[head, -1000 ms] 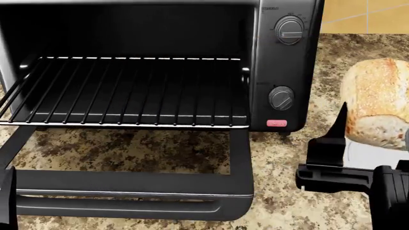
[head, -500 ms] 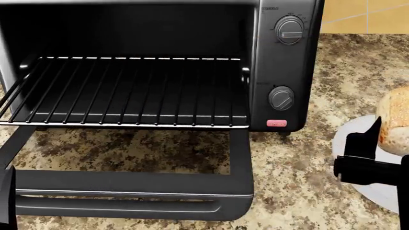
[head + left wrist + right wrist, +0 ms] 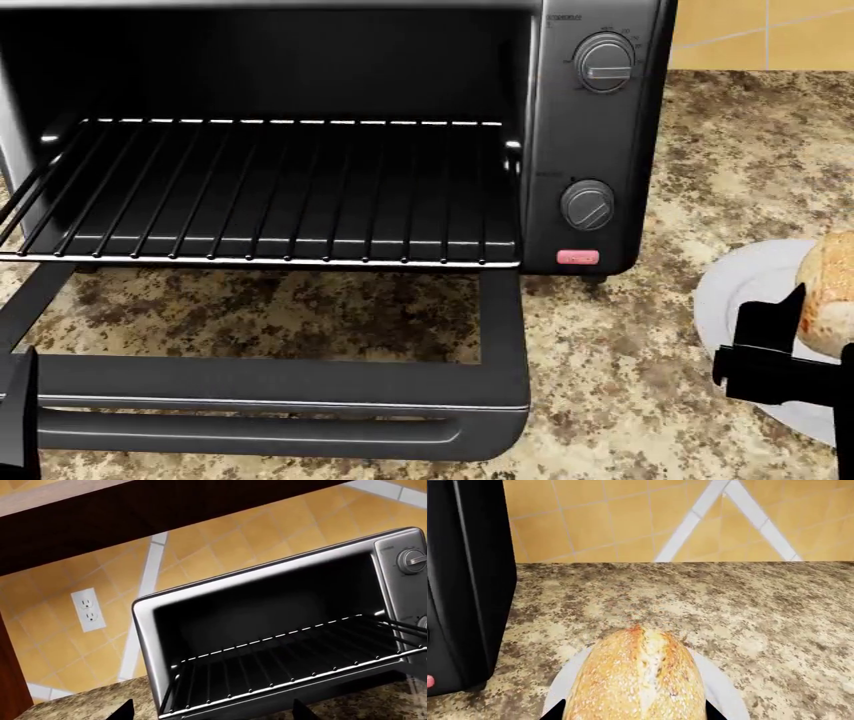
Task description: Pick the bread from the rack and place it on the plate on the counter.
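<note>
The bread (image 3: pixel 637 680), a golden-brown loaf with a scored top, sits between the fingers of my right gripper (image 3: pixel 635 713), which is shut on it. It hangs low over the white plate (image 3: pixel 720 686), and I cannot tell whether they touch. In the head view the bread (image 3: pixel 835 292) and the plate (image 3: pixel 745 288) are at the far right on the counter (image 3: pixel 627 350), with one black finger (image 3: pixel 767 325) in front. The rack (image 3: pixel 267 190) holds nothing. My left gripper (image 3: pixel 213 713) is open, facing the rack (image 3: pixel 280 665).
The black toaster oven (image 3: pixel 601 130) stands with its glass door (image 3: pixel 267 400) folded down onto the counter, left of the plate. A tiled wall (image 3: pixel 627 515) runs behind, with a socket (image 3: pixel 88 609). Part of my left arm (image 3: pixel 14 415) shows at the lower left.
My right gripper has carried the bread to the right and down, from above the counter beside the oven to low over the plate. The left arm has not moved.
</note>
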